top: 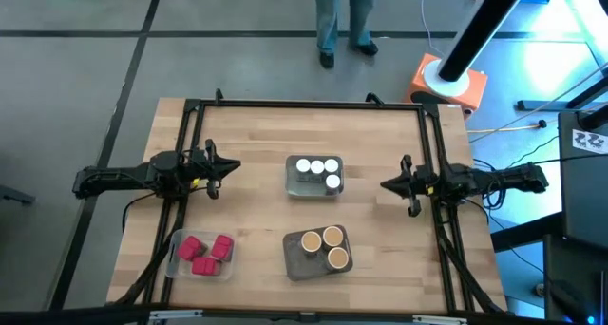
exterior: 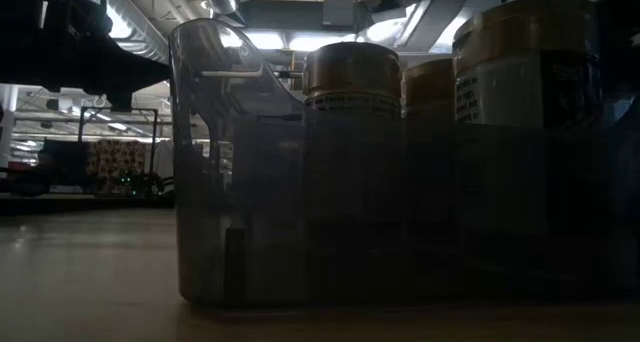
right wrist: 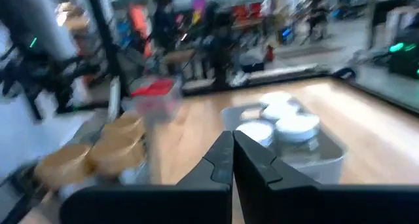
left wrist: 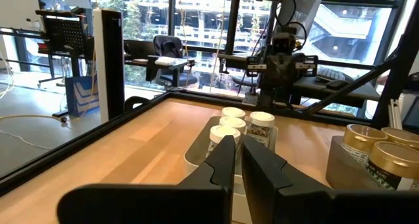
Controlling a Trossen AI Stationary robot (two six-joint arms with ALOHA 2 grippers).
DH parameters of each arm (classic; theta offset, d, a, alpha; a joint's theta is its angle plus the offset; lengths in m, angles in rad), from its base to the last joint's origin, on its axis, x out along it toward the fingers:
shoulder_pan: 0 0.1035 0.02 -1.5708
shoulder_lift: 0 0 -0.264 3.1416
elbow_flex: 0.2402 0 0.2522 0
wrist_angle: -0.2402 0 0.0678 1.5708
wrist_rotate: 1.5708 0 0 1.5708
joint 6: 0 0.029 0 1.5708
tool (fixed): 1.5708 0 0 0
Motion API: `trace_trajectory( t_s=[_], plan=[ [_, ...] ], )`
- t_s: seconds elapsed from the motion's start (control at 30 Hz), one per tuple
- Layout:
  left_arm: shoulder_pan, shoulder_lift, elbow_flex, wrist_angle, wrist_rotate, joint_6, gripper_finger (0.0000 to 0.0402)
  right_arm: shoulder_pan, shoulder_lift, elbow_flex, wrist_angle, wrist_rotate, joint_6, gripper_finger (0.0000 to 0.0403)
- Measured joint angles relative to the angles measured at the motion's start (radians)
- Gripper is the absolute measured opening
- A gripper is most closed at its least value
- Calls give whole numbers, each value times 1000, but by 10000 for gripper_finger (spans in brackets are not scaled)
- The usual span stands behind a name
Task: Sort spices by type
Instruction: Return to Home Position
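Tan-topped cylinders (exterior: 350, 72) fill the low view; overhead adds red packets (top: 204, 249); left gripper (top: 236, 165), right gripper (top: 386, 184) closed.

Even overhead light on the desk (top: 256, 144), shadows soft. The low view is dim — a grey tray (exterior: 230, 182) backlit by ceiling lamps (exterior: 270, 40). Left wrist view daylit through windows (left wrist: 196, 27); right wrist view blurred.

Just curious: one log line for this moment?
white jars, brown cylinders, red packets: separate trays; left gripper: shut, left; right gripper: shut, right
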Motion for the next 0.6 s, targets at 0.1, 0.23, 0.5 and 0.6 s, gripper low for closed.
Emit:
trace_trajectory(
  t_s=[0.1, 0.23, 0.5, 0.6],
  plan=[
    [0, 0, 0, 0, 0, 0, 15, 31, 12, 0, -3, 3, 0, 10],
    [0, 0, 0, 0, 0, 0, 15, 41, 19, 0, -4, -3, 0, 10],
    [0, 0, 0, 0, 0, 0, 15, 39, 19, 0, -5, -3, 1, 10],
    [0, 0, 0, 0, 0, 0, 15, 39, 19, 0, -5, -3, 1, 10]
  ],
)
